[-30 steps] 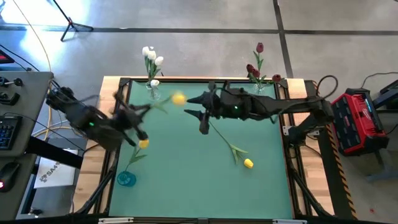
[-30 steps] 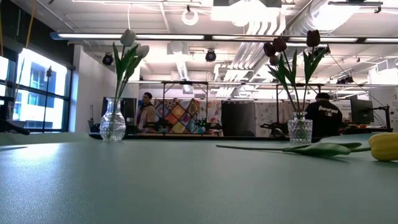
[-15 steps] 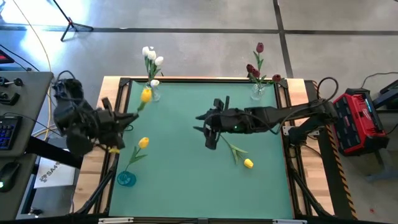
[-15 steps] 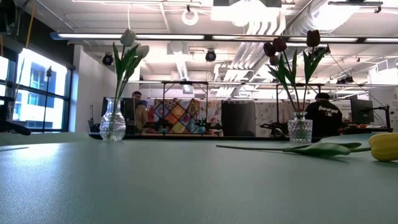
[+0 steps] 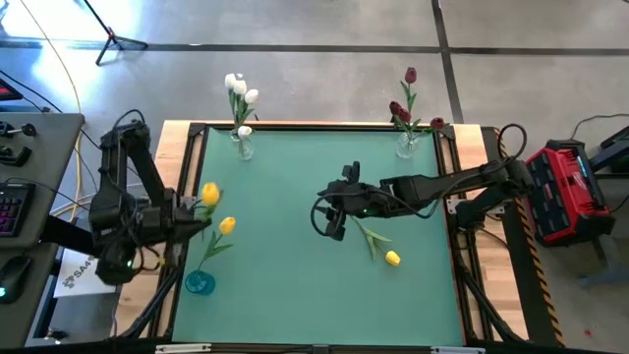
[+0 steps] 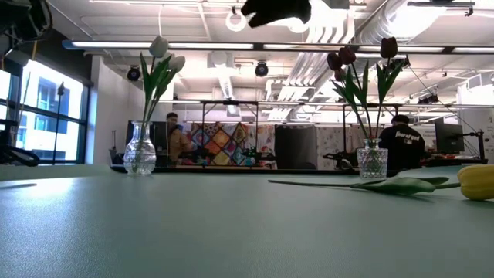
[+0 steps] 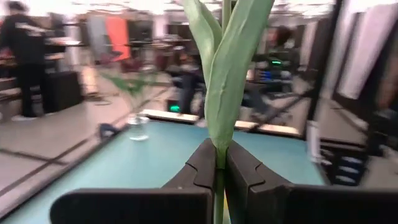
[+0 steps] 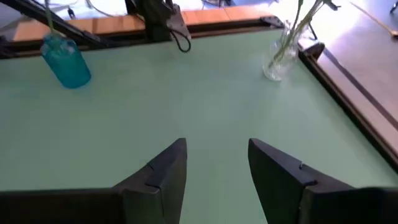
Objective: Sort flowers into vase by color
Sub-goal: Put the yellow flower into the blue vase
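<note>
My left gripper [image 5: 189, 218] is at the table's left edge, shut on a yellow tulip whose head [image 5: 209, 194] shows just beyond it. Beside it, another yellow tulip [image 5: 227, 225] stands with its stem in the blue vase [image 5: 200, 282]. A third yellow tulip [image 5: 392, 259] lies flat on the mat, stem [image 5: 362, 231] toward the middle. My right gripper [image 5: 329, 218] hovers open over the mat by that stem's free end. White tulips [image 5: 239, 88] and dark red tulips [image 5: 403, 110] stand in clear vases at the far edge. My left gripper pinches the tulip's green stem [image 7: 219, 163] between its two fingers [image 7: 202, 165], just below where the long leaves [image 7: 227, 81] spread. The fingers lie about level and across the stem. The flower is lifted clear of the table.
The clear vases [image 6: 140, 150] [image 6: 372, 162] stand at the far left and far right of the mat. Wooden rails [image 5: 182, 167] frame the table. The middle and near part of the mat [image 5: 295, 285] is bare. People stand in the room beyond.
My left gripper has carried the yellow tulip from the far middle of the table toward the left and near edges, sinking and rolling, and stays shut on it. My right gripper has come down and a little toward the near edge, still open.
</note>
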